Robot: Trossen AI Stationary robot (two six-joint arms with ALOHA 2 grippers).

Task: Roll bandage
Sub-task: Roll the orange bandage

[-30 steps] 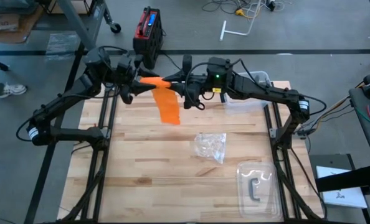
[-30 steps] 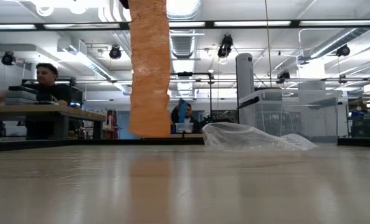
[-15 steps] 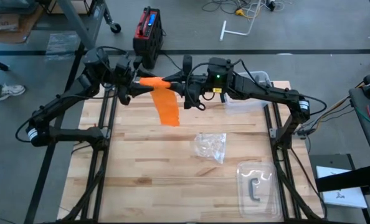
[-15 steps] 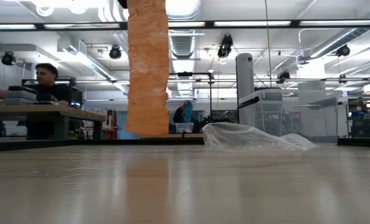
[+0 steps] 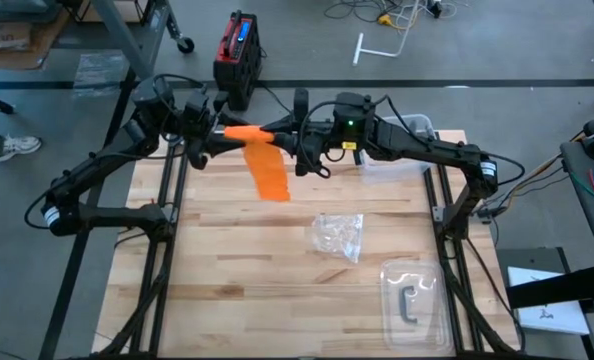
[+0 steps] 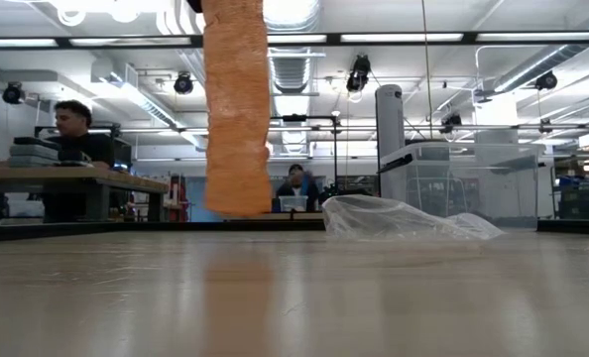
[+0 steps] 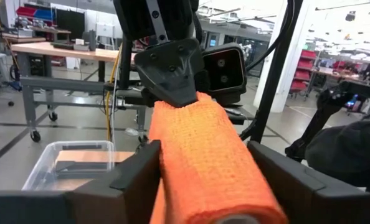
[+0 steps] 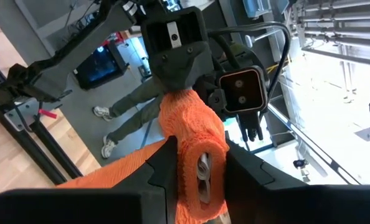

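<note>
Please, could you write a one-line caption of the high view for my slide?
Both grippers, left gripper and right gripper, hold the orange bandage roll above the table, its tail hanging.

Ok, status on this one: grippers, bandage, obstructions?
Left gripper and right gripper both shut on bandage roll, held aloft. Tail hangs free. Plastic wrapper lies apart.

bandage [image 6: 236, 109] top cut off in low view, roll ends buried between fingers, tray's [image 5: 414, 300] dark contents unidentifiable

Bandage [image 5: 267, 170]: orange roll held between both grippers, loose tail hanging over the bench [image 5: 227, 270].
Wrapper [image 5: 339, 236]: crumpled, mid-bench.
</note>
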